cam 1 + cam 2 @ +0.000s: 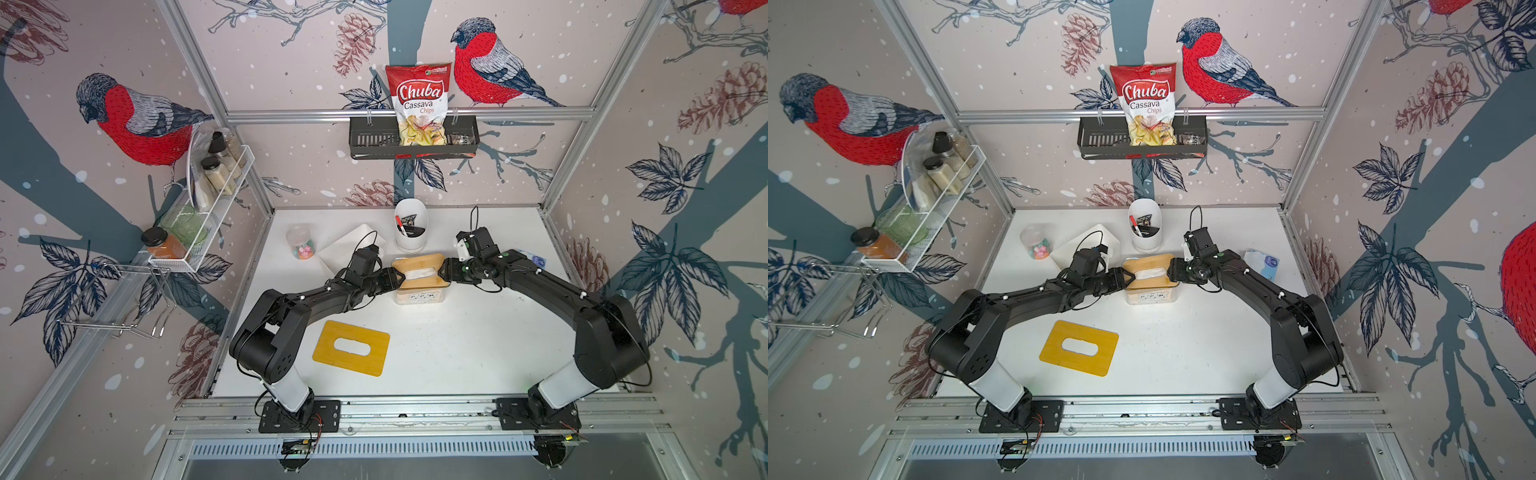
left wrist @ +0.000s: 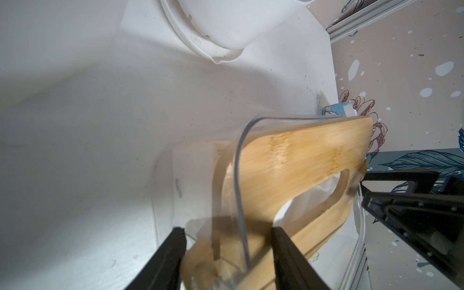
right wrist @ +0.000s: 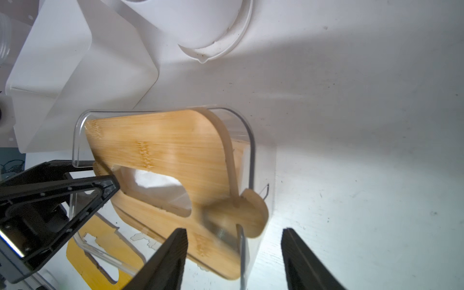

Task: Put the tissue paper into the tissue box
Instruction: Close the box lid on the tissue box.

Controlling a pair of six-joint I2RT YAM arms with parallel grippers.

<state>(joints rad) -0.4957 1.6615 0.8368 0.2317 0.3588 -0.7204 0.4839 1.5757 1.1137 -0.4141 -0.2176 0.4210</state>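
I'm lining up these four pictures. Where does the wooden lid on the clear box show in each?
Top view: wooden lid mid-table, just in front of the white cup.
Top view: same place, cup behind.
Left wrist: lid fills the middle; cup beyond it.
Right wrist: lid in the middle; cup beyond.
Shared landmark: the white cup.

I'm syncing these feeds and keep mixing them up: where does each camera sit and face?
Top views: high in front, looking down and back at the table; both arms whole, left gripper and right gripper at the tissue box.
Left wrist: on the left arm, facing along its fingers across the box; right gripper opposite.
Right wrist: mirrored, left gripper opposite.
Shared: both wrist views show the wooden lid.
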